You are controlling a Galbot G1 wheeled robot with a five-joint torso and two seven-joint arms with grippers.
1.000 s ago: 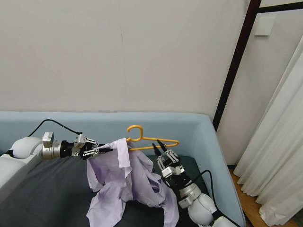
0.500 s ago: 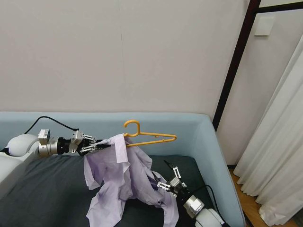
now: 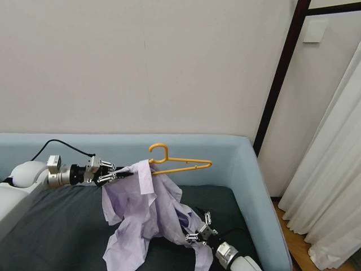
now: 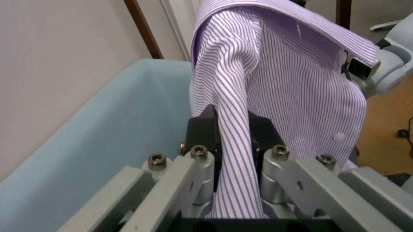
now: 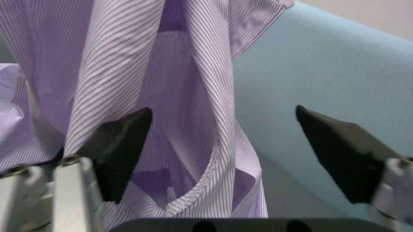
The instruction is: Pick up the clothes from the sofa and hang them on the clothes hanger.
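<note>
Purple-striped shirt (image 3: 148,217), draped by its collar over the left end of an orange plastic hanger (image 3: 180,164) and held up in the air in front of the sofa's backrest. Bulk of the cloth hanging crumpled below, with the lowest folds resting on the dark seat cushion (image 3: 51,226) inside the pale blue sofa (image 3: 248,164). Hanger hook pointing up, right half of the bar bare and level, aimed toward the sofa's right arm.

Left gripper (image 3: 127,175) reaching in from the left at collar height, clenched on a narrow fold of the shirt. In the left wrist view, striped cloth pinched between the black pads (image 4: 201,133) and running up and away from them. Cannot tell whether the hanger's end lies under that fold.

Right gripper (image 3: 198,227) low over the seat, at the shirt's lower right edge. Fingers (image 5: 123,145) spread wide, gripping nothing, with the shirt hanging just ahead of them and the sofa's blue wall beyond.

Behind the sofa, a plain wall (image 3: 141,68); to the right, a dark door frame (image 3: 279,79) and a white curtain (image 3: 333,186).
</note>
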